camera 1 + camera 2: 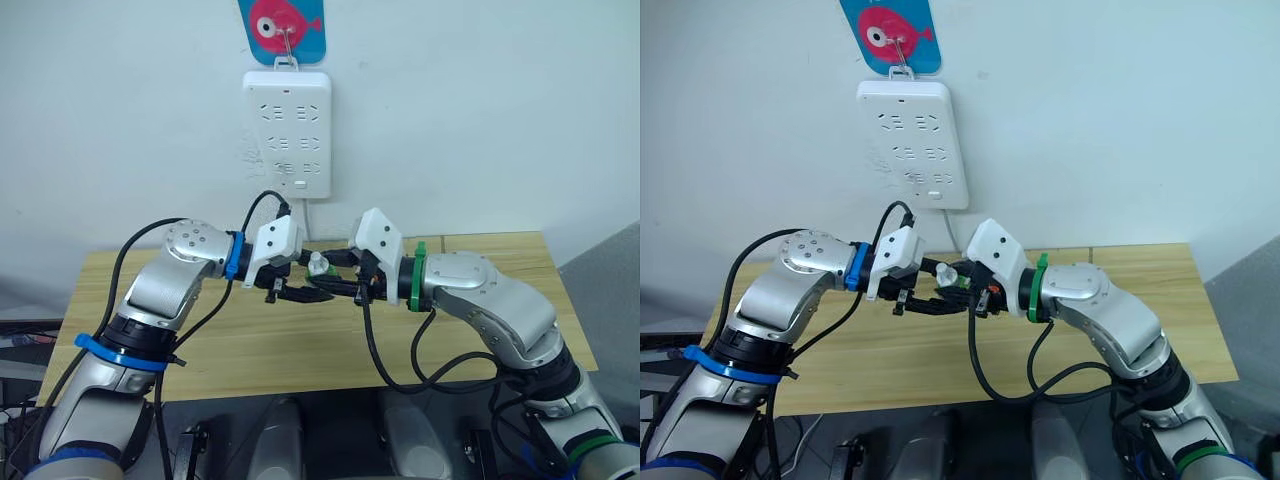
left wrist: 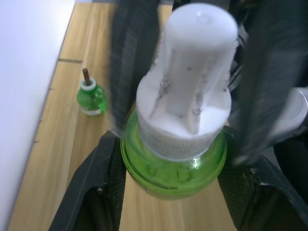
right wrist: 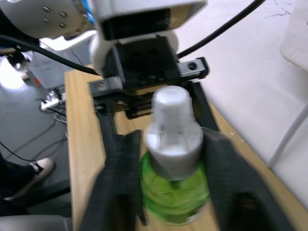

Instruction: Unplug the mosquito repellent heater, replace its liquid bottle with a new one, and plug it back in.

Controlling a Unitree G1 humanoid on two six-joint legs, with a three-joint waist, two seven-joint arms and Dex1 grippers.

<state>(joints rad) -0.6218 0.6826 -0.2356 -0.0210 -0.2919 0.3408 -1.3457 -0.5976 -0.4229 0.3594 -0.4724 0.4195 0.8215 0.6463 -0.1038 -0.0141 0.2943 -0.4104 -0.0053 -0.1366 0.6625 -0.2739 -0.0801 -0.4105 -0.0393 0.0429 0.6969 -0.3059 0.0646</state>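
Over a wooden worktop [image 1: 300,350] below a wall strip [image 1: 287,132], both tools meet mid-air on a capped green bottle [image 2: 175,159]: left tool [image 1: 292,292] clamps its body, right tool [image 1: 335,286] pinches alongside, cap [image 3: 172,126] axis toward the left wrist; another bottle [image 2: 91,97] stands near the wall.

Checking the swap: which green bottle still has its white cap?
The held bottle, between both grippers. The bottle on the table by the wall shows a bare brown wick.

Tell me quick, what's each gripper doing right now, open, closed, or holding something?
Left gripper: shut on the green liquid bottle with the white ribbed cap.
Right gripper: shut on the same bottle.
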